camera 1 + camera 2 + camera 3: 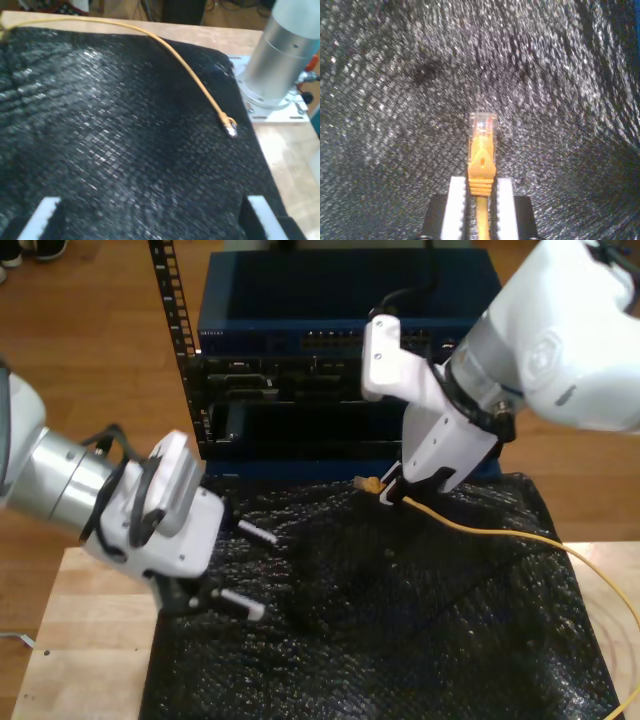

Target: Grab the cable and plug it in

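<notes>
The orange-yellow cable (481, 150) is pinched between the white fingers (456, 205) of my second gripper (480, 182), and its clear plug (483, 124) sticks out past the fingertips over the black mat. In the exterior view my second gripper (385, 490) holds the plug (369, 483) just above the mat's far edge, in front of the rack. The cable (500, 530) trails off to the exterior view's right. My first gripper (250, 570) is open above the mat at the exterior view's left, with nothing between its fingers (42, 215). A stretch of cable (190, 72) with a plug end (230, 128) lies on the mat ahead of it.
A blue rack of network gear (340, 330) with a row of ports (335, 340) stands behind the black mesh mat (400, 640). The mat covers a wooden table (70, 640). A silver arm base (282, 50) stands on a plate beside the mat.
</notes>
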